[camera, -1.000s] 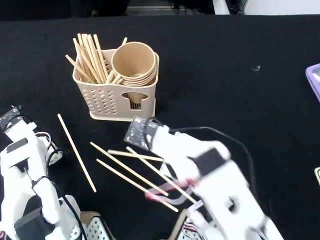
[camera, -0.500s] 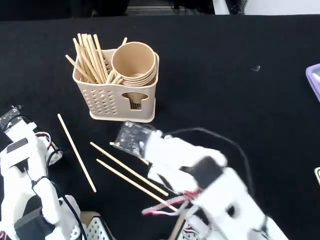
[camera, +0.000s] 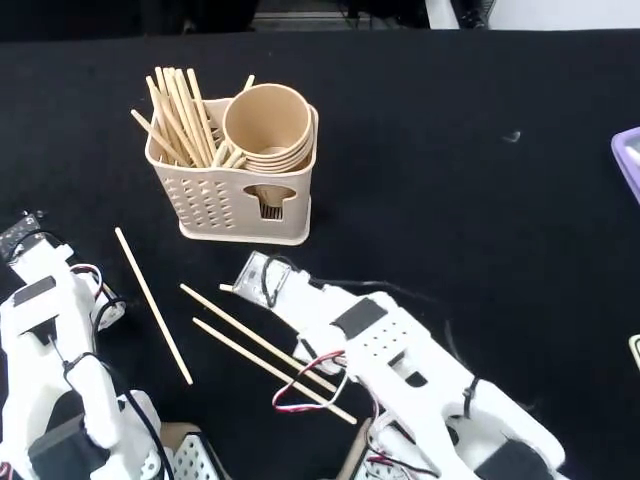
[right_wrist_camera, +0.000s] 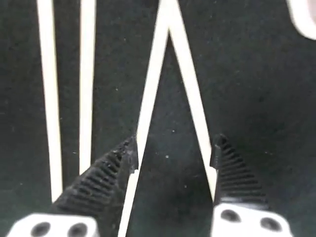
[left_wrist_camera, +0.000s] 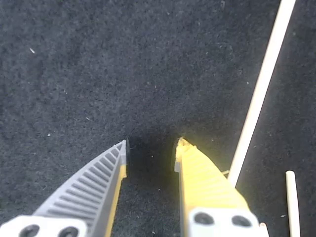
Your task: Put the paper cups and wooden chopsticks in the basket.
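Far left, low over the black cloth-covered table (camera: 480, 200), the white left arm (camera: 50, 350) is parked. Its left gripper (left_wrist_camera: 150, 148) is held spread, one grey ribbed finger and one yellow, and nothing but bare cloth is framed between the tips. Just beside the yellow finger a pale wooden chopstick (left_wrist_camera: 261, 89) is laid flat.

Next across, a lone long chopstick (camera: 153, 305) is seen lying on the cloth by itself, set at a slant between the left arm and the other loose sticks.

Behind it, the beige perforated plastic basket (camera: 230, 205) is stood upright. A bundle of wooden chopsticks (camera: 180, 120) is propped in its left side, and a nested stack of tan paper cups (camera: 268, 125) is seated in its right side.

In front of the basket, a pair of loose chopsticks (camera: 255, 338) is left roughly parallel on the table. The white right arm (camera: 390, 360) is stretched over their far ends.

The right gripper (right_wrist_camera: 175, 148) is held wide apart, and nothing is pinched by its black toothed fingers. Two crossed chopsticks (right_wrist_camera: 148, 98) are spread in a narrow V on the cloth, one stick running past each fingertip. Whether they are touched cannot be told.

At the far right edge, a purple rim (camera: 628, 160) is glimpsed.
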`<state>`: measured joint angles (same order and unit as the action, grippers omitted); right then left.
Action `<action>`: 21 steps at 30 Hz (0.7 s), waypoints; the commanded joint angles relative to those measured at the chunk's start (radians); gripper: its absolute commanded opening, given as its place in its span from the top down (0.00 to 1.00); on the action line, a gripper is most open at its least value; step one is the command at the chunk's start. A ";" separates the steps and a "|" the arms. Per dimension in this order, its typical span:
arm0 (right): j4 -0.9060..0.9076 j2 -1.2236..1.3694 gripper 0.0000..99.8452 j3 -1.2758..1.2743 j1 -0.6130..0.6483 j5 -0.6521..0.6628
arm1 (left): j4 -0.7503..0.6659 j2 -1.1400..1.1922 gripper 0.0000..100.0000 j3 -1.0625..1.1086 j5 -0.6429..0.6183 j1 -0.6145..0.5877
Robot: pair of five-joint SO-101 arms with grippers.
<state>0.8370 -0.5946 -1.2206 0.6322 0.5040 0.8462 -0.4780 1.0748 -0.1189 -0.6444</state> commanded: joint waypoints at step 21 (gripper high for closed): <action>-0.066 0.096 0.98 0.002 -0.089 0.126 | -0.012 -0.032 0.83 -0.015 -0.002 -0.001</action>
<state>0.7633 -0.4979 -1.2206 0.5616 0.6007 0.8462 -0.4780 1.0748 -0.1189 -0.6444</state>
